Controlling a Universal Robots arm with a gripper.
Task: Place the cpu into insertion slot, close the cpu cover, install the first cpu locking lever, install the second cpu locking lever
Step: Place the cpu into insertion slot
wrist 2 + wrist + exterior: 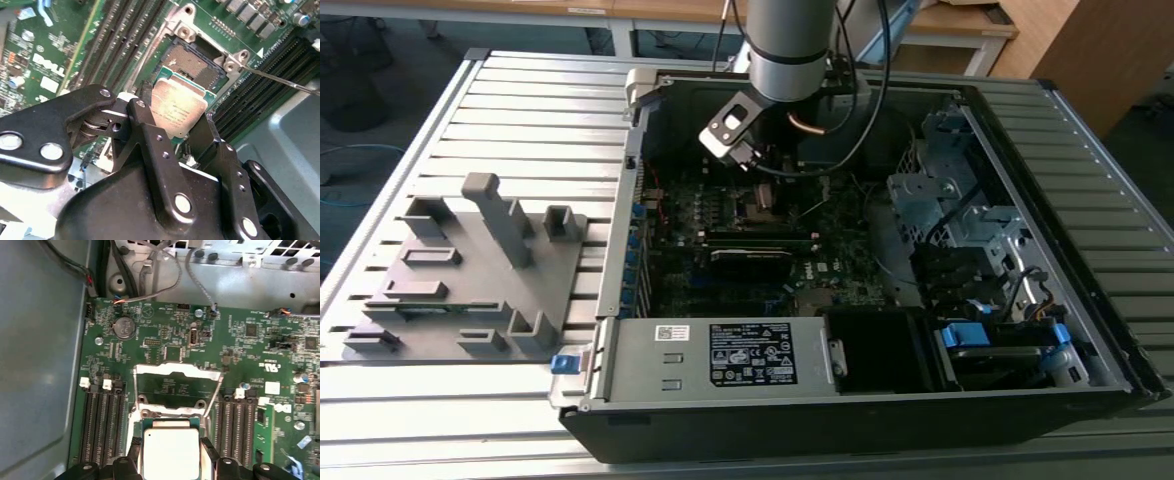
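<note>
My gripper point(177, 107) is shut on the cpu point(181, 111), a flat square chip with a dull silver top, pinched by two opposite edges between the black fingers point(145, 100). In the first wrist view the cpu point(170, 454) hangs in the gripper point(171, 445) over the near part of the insertion slot point(170, 415). The slot's dark centre point(196, 62) shows just beyond the chip. Whether the chip touches the slot I cannot tell. The cpu cover point(177, 371) is swung open, lying back on the green board. A thin metal lever point(280, 81) sticks out beside the slot. The arm point(787, 50) reaches down into the computer case.
Black memory slots point(102, 425) flank the socket on both sides. Grey cables point(165, 270) hang at the case's back wall. A labelled power supply point(720, 355) and a metal drive cage point(961, 210) crowd the case. A grey fixture plate point(467, 270) lies at the exterior view's left.
</note>
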